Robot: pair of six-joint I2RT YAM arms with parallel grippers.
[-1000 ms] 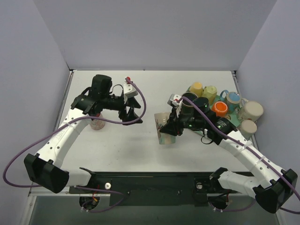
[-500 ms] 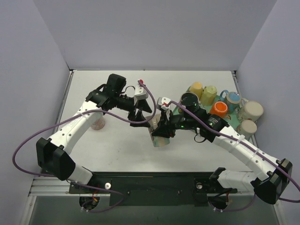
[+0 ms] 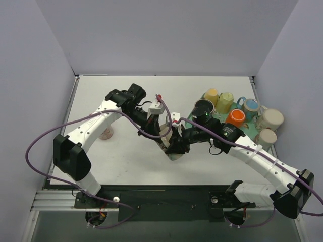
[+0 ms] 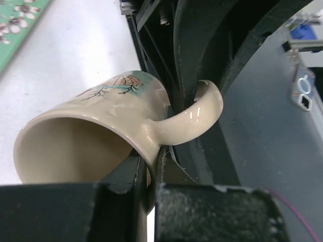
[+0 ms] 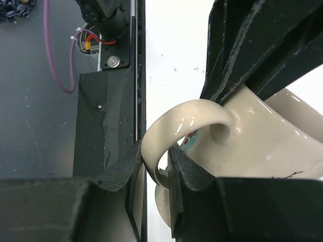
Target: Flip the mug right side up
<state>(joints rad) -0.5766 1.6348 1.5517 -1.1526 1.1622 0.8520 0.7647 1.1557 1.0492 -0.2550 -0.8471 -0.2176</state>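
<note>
Nearest the arm bases, around the middle of the white table [image 3: 126, 161], the cream mug [image 4: 96, 113] with a leaf print was held tipped in the air, and its mouth looked empty as far as we could see in. The right gripper [image 5: 155, 176] was clamped around the loop of the handle [image 4: 204, 108]. The left gripper [image 4: 150, 174] was pinched onto the mug's wall where the handle joins it. From above, both grippers covered most of the mug, but it was held clear of the table.

At 9 o'clock from it, a small pink-speckled object [image 3: 105, 134] sat half hidden under the left arm, and we could not make out what it was.

Farther back at 2 o'clock, several mugs crowded a green flowered mat [image 4: 15, 25]: a black mug [image 3: 203, 107], a yellow mug [image 3: 211, 95], a pale green mug [image 3: 225, 99], a blue mug [image 3: 251, 107], an orange mug [image 3: 236, 117] and two cream-coloured ones. Their insides were too small for us to judge.
</note>
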